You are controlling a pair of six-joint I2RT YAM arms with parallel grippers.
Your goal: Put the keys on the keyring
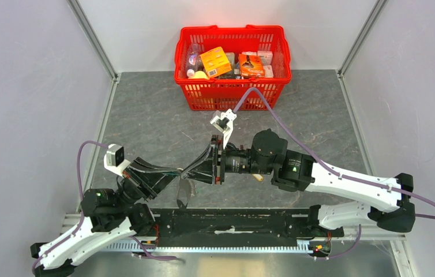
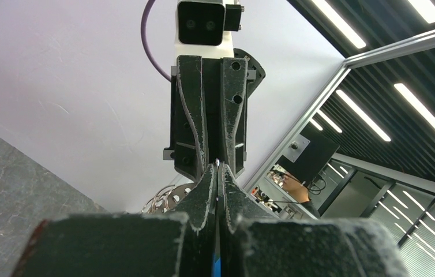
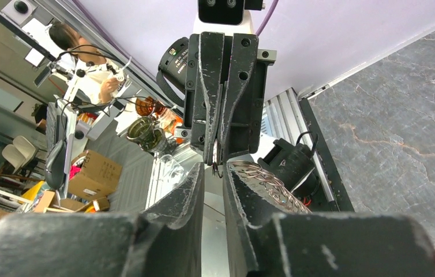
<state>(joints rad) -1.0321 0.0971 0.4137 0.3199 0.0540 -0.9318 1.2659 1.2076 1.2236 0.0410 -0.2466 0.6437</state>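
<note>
My two grippers meet tip to tip above the front left part of the table. My left gripper (image 1: 179, 171) is shut; in the left wrist view (image 2: 218, 167) its pads pinch a thin bit of metal at the tips. The keyring's metal rings (image 2: 166, 199) hang just beside those fingers and also show in the right wrist view (image 3: 267, 184). The grey-beige strap (image 1: 183, 193) dangles below. My right gripper (image 1: 220, 164) faces it, its jaws a small gap apart and empty (image 3: 212, 170). A small yellowish thing (image 1: 258, 178), perhaps the yellow-orange key, lies under the right arm. The green key is out of view.
A red basket (image 1: 232, 92) filled with packaged goods stands at the back of the grey table. A black rail (image 1: 232, 222) runs along the near edge between the arm bases. White walls close off the left, right and back.
</note>
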